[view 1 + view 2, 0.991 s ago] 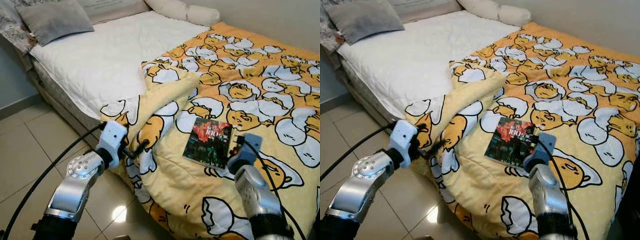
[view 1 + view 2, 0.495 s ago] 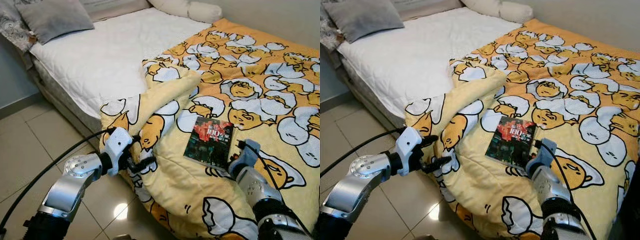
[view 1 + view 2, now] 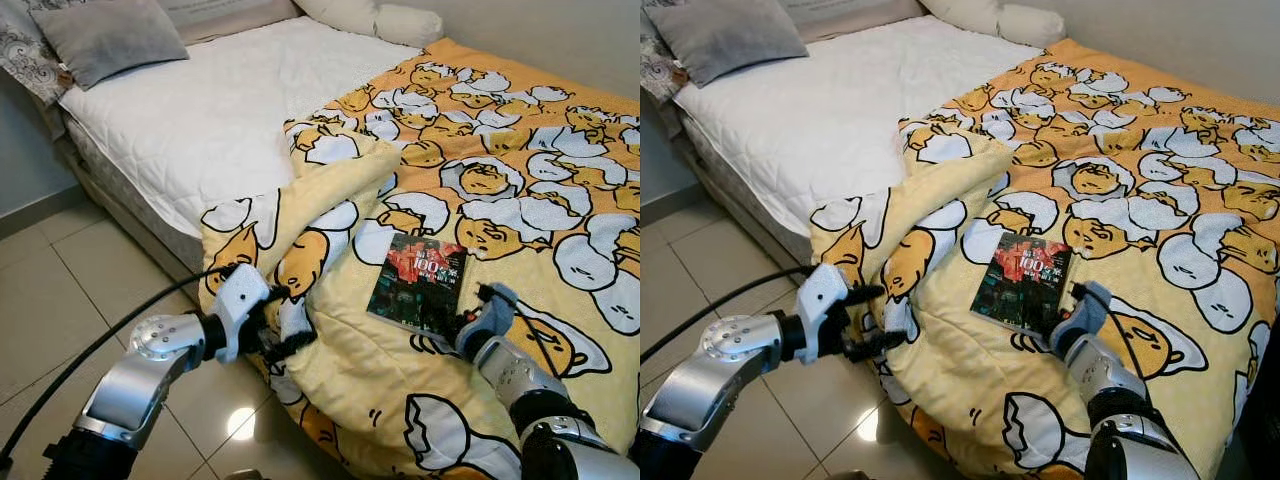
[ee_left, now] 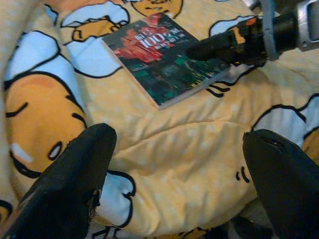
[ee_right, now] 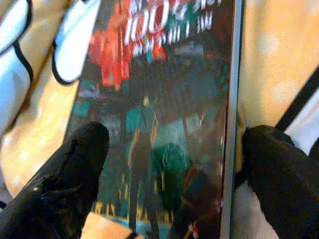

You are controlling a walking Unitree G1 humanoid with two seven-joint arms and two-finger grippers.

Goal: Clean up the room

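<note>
Book (image 3: 417,283) with a dark cover and red lettering lies flat on the yellow cartoon-print blanket (image 3: 500,190), near the foot-side edge of the bed (image 3: 200,120), in the same spot as a second ago. What has changed is the arms: the right gripper (image 5: 172,149) has come down at the book's near corner, and in the right wrist view its black fingers (image 5: 65,174) are spread wide, one over the cover and the other just past the book's edge on the blanket, not yet closed on anything. The left gripper (image 3: 283,320) has dropped lower and moved in against the bunched fold of blanket hanging over the bed's side; its fingers (image 4: 75,174) are also spread apart, with blanket between them but nothing pinched. From the left wrist view the book lies beyond a hump of blanket, with the right gripper's black fingers reaching onto its far corner. The blanket is rumpled and folded back, leaving the white mattress cover bare toward the head of the bed, where a grey pillow (image 3: 105,38) and a white pillow (image 3: 375,18) lie. Pale glossy floor tiles (image 3: 60,300) run beside the bed, and a black cable (image 3: 90,350) loops from the left arm.
</note>
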